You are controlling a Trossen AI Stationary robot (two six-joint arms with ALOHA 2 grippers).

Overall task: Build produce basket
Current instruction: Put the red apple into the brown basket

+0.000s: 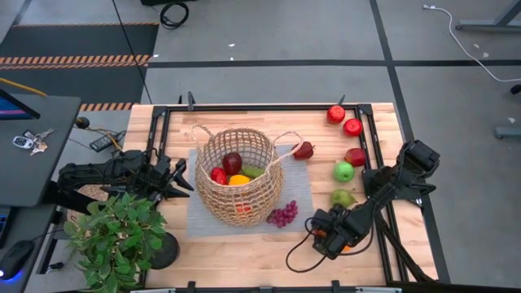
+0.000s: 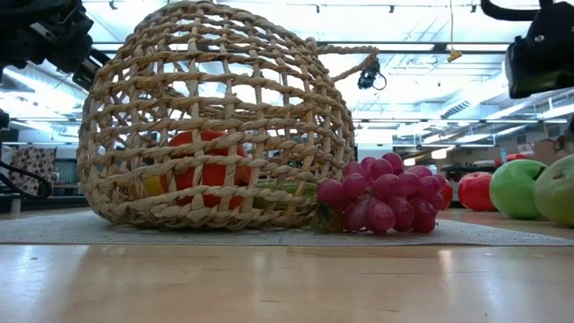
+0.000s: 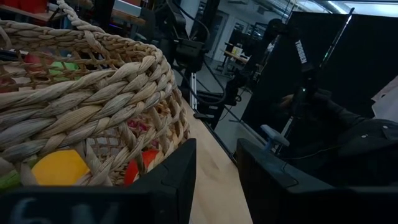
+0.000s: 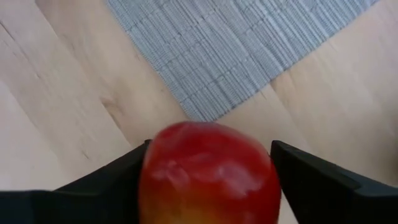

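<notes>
My right gripper [image 4: 208, 180] is closing on a red apple [image 4: 208, 171] near the mat's [image 4: 249, 56] corner; my left gripper [image 1: 181, 177] is waiting, narrow-jawed, beside the basket [image 1: 238, 183].

A tan open-weave wicker basket [image 1: 238, 173] sits on a grey ribbed mat [image 1: 297, 189] over pale wood table [image 1: 244, 252], beside purple grapes [image 1: 282, 214], a green apple [image 1: 344, 172] and red apples [image 1: 336, 114].

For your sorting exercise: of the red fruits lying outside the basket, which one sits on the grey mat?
The dark red fruit beside the basket's right handle. It lies on the grey mat's edge; the other red fruits rest on bare wood further right.
</notes>
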